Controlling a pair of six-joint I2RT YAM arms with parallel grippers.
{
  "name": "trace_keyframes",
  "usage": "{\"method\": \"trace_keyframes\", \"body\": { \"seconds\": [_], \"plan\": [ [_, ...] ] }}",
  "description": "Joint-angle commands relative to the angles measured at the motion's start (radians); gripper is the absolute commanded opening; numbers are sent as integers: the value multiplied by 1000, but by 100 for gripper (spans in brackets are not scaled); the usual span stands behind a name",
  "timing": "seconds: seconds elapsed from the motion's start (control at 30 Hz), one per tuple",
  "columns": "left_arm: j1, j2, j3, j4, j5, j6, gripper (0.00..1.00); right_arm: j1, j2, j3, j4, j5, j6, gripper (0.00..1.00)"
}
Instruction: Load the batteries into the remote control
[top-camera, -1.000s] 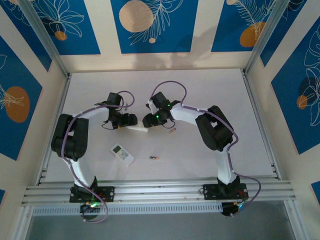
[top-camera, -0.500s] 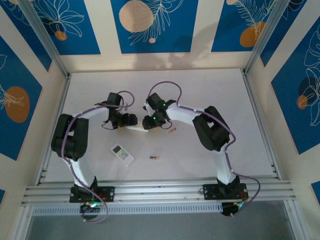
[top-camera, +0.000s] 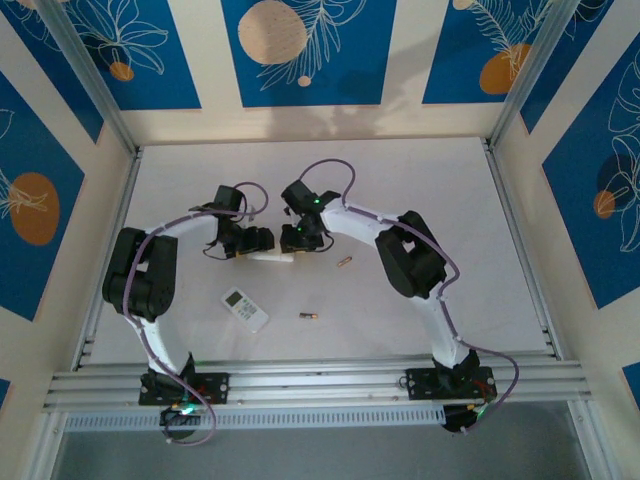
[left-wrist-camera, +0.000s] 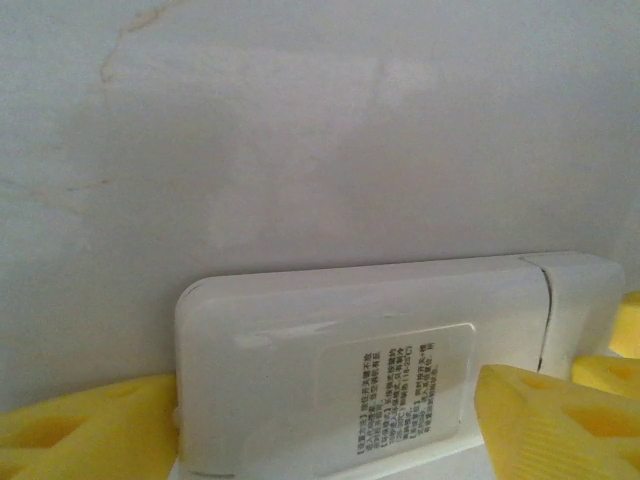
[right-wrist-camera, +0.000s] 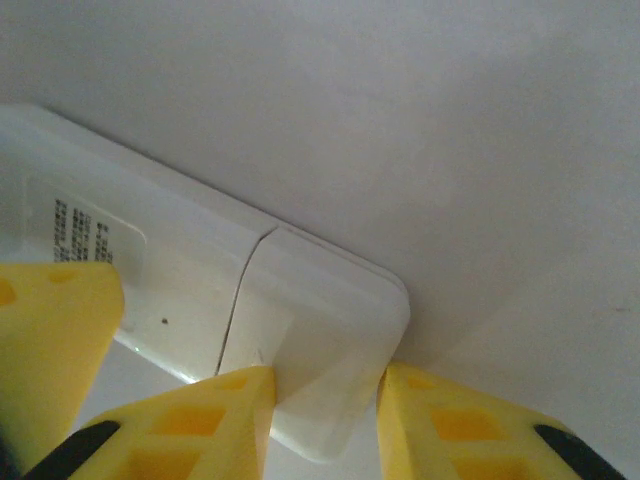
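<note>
Lying between left fingers (left-wrist-camera: 560, 425), remote (left-wrist-camera: 330, 340), end between right fingers (right-wrist-camera: 190, 425)

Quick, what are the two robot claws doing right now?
Left gripper: open around the white remote, not holding it.
Right gripper: part open around the end of the same remote.

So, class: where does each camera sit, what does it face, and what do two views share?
Top external: above, behind; looks down on table; left arm, right arm, left hand and right hand at the white remote.
Left wrist: on left arm; faces remote's labelled back; yellow fingers.
Right wrist: on right arm; faces remote's end; yellow fingers.
Wrist views share the remote.
</note>
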Motion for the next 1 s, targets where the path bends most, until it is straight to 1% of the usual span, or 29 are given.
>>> {"method": "trace_keyframes", "body": {
  "seconds": [0.0,0.1,0.17,0.23,0.33,0.47,0.6,0.77,0.97],
  "plan": [
    [-30,71,-38,73,85,-27,77,75,63,-29,282,-136,157,35],
    [-33,68,-33,78,73,-38,77,86,44,-23,248,-63,140,39],
    [-33,57,-33,77,54,-44,77,78,1,-47,218,-2,117,41],
    [-33,43,-38,75,32,-48,77,57,-64,-103,218,26,92,43],
    [-32,30,-40,75,10,-53,77,25,-131,-147,211,3,57,46],
    [-32,27,-35,70,9,-59,77,6,-164,-158,198,-15,37,50],
    [-32,19,-31,57,8,-53,77,-2,-156,-153,192,4,42,50],
    [-30,10,-23,34,-6,-43,78,-5,-117,-121,133,64,39,44],
    [-29,15,-24,32,-7,-41,78,-4,-98,-131,106,76,31,39]
  ]
}}
